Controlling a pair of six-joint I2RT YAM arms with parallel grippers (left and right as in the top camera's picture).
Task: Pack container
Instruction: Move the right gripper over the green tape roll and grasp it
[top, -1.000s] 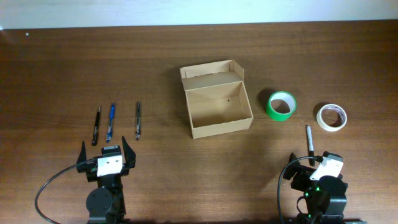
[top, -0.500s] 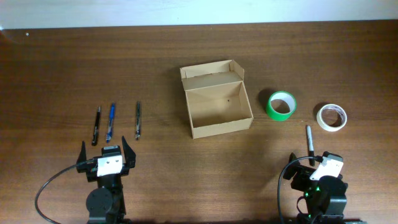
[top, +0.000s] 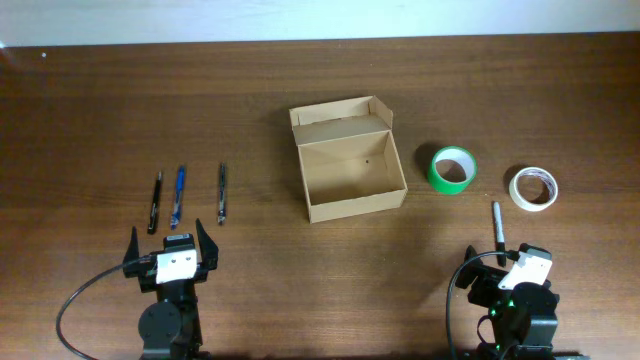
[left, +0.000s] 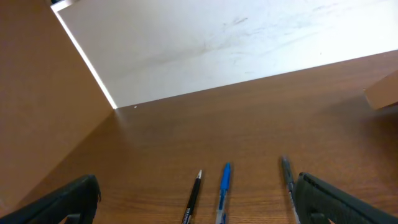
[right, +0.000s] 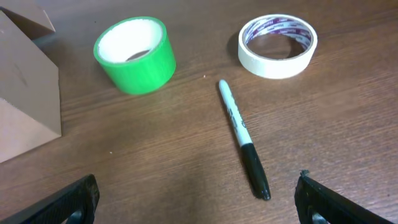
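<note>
The tan cardboard container (top: 352, 172) stands open and empty at the table's middle, lid flap raised at the back; a corner of it shows in the right wrist view (right: 25, 93). A black pen (top: 155, 202), a blue pen (top: 177, 195) and a grey pen (top: 221, 192) lie left of it; they also show in the left wrist view: black (left: 192, 198), blue (left: 223, 190), grey (left: 288, 180). A marker (top: 497, 228) (right: 244, 140) lies at the right. My left gripper (top: 170, 243) (left: 199, 202) is open just short of the pens. My right gripper (top: 505, 262) (right: 198, 202) is open just short of the marker.
A green tape roll (top: 453, 169) (right: 135, 55) and a white tape roll (top: 533, 188) (right: 278, 45) lie right of the container. A pale wall borders the table's far edge (left: 249, 78). Cables trail from both grippers at the near edge.
</note>
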